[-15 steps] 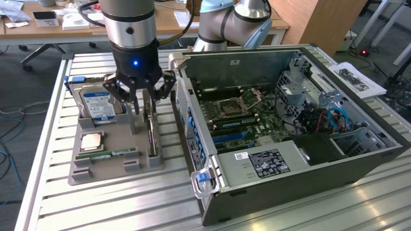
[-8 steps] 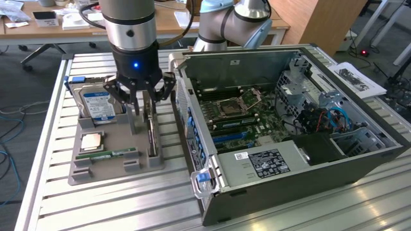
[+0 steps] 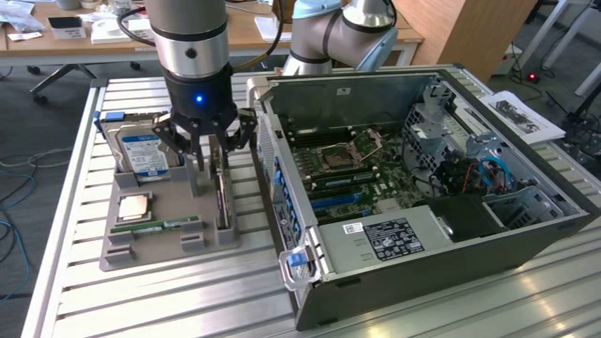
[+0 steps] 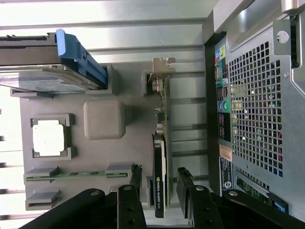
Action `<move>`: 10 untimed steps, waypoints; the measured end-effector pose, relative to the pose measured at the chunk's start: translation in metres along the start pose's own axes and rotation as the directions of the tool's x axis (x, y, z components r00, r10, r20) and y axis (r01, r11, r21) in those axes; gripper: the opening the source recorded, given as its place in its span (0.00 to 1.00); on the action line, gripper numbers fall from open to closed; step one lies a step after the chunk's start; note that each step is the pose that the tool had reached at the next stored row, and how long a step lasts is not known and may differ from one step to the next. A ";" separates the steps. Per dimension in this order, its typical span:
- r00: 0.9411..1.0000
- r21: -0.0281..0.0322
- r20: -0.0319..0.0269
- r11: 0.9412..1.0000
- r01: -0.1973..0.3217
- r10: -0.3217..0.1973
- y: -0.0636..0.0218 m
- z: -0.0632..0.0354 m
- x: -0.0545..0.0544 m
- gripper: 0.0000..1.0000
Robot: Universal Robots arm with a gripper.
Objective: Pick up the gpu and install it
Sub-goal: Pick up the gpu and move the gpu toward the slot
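The gpu [image 3: 222,204] is a thin dark card that stands on its edge in a slot of the grey holder tray [image 3: 169,250], left of the open computer case [image 3: 423,176] in the exterior view. My gripper [image 3: 211,163] hangs straight down over the card's far end. In the wrist view the gpu [image 4: 162,143] runs between my two black fingers [image 4: 136,183], with a gap on each side. The gripper [image 4: 159,180] is open and straddles the card without touching it. The case's motherboard [image 3: 348,169] lies exposed.
The tray also holds a hard drive with a blue label [image 3: 141,151], a square processor [image 3: 134,206] and a green memory stick [image 3: 155,227]. The case's perforated rear panel [image 4: 257,95] stands close beside the card. Everything rests on a slatted aluminium table [image 3: 141,303].
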State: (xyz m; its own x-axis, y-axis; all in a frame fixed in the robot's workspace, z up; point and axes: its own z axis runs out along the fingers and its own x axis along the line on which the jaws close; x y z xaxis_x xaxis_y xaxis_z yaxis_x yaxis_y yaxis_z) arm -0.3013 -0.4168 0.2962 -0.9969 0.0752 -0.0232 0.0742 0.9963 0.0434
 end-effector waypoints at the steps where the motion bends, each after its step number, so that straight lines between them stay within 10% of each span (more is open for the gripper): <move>1: 1.000 0.000 0.000 1.000 0.000 0.000 0.0000 0.0000 0.000 0.43; 10: 1.000 0.000 -0.001 1.000 0.000 0.000 0.0001 0.0002 -0.004 0.43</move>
State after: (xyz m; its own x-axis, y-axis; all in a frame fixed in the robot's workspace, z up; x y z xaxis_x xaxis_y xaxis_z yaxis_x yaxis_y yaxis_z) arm -0.2973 -0.4170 0.2960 -0.9969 0.0753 -0.0222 0.0743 0.9963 0.0432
